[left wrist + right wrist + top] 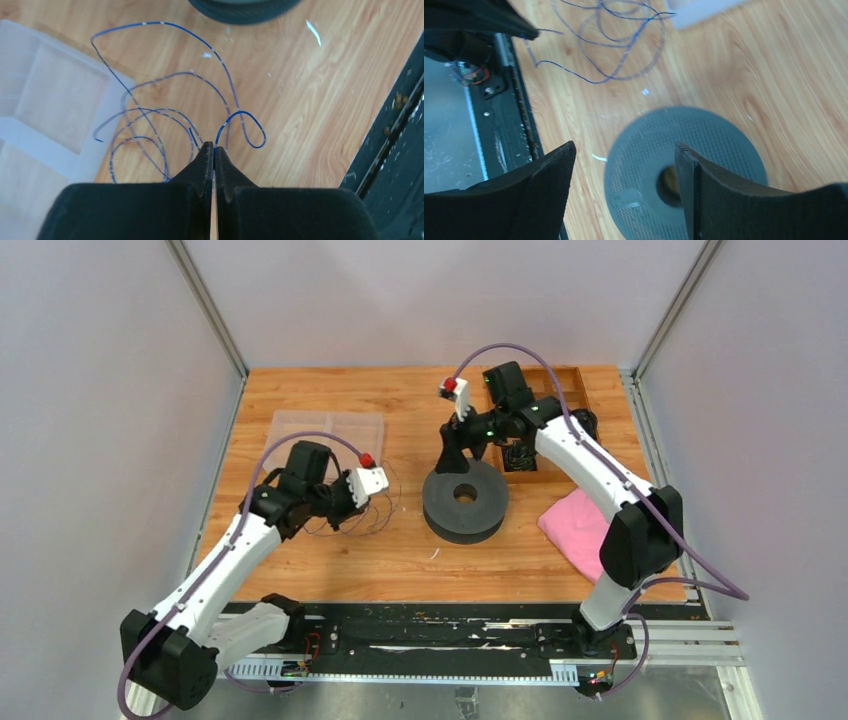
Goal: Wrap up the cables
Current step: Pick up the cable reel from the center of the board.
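Cables (165, 23): thin blue-black wire in loose loops on the wood table (310, 110), betw. the clear tray (55, 100) and the grey spool (724, 135). Your L gripper (214, 150) is pressed together, pinching a strand right at the tips. Your R gripper (624, 155) is spread wide above the spool, holding nothing. Expect v. light, limp, slightly springy wire, prob. slippery, and loops that snag. Take hold near a free end, not mid-loop.

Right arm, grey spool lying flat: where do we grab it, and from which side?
From straight above. The spool lies flat and looks wider than the open right gripper. So it is probably best to pinch its ring wall, with one finger down the centre hole and the other outside the rim.
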Robot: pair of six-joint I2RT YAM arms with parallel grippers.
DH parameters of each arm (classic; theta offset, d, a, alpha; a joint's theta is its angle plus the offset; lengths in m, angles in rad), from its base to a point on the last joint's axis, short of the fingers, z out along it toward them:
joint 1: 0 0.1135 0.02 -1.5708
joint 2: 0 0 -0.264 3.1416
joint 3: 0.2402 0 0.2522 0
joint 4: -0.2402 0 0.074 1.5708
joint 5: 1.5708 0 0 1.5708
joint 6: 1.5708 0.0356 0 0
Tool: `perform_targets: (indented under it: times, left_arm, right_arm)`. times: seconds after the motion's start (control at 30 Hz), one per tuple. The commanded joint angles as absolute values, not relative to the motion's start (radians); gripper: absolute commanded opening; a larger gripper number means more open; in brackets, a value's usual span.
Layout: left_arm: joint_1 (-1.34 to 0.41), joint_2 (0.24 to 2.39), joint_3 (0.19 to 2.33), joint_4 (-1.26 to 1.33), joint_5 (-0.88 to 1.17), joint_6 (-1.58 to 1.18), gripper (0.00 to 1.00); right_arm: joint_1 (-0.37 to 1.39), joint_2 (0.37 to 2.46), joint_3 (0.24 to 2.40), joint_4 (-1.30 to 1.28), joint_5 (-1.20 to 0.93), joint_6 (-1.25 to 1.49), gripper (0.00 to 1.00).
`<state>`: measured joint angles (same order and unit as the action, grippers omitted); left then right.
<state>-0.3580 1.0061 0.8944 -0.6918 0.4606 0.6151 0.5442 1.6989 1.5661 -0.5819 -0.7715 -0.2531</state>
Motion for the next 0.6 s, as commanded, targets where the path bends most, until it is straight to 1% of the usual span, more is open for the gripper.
perform_targets:
  times: [0.0, 0.1, 0.17, 0.3, 0.37, 0.57]
  left_arm:
    - [-0.451, 1.029, 0.818, -0.702, 0.344, 0.778, 0.01]
    - [-0.507, 1.068, 0.797, -0.702, 0.287, 0.794, 0.03]
    - [-0.537, 1.085, 0.782, -0.703, 0.253, 0.804, 0.03]
    - [-0.583, 1.073, 0.729, -0.701, 0.213, 0.829, 0.07]
    - [-0.601, 1.063, 0.703, -0.702, 0.201, 0.831, 0.10]
    - [-0.635, 1.030, 0.641, -0.705, 0.165, 0.797, 0.16]
  right_arm:
    - [0.425, 1.623, 1.516, -0.614, -0.718, -0.291, 0.72]
    - [0.363, 1.587, 1.466, -0.623, -0.705, -0.307, 0.72]
    - [0.359, 1.568, 1.435, -0.641, -0.682, -0.344, 0.72]
    - [0.390, 1.534, 1.362, -0.659, -0.605, -0.397, 0.73]
    - [0.411, 1.533, 1.333, -0.662, -0.578, -0.412, 0.78]
    - [0.520, 1.589, 1.294, -0.673, -0.512, -0.439, 0.81]
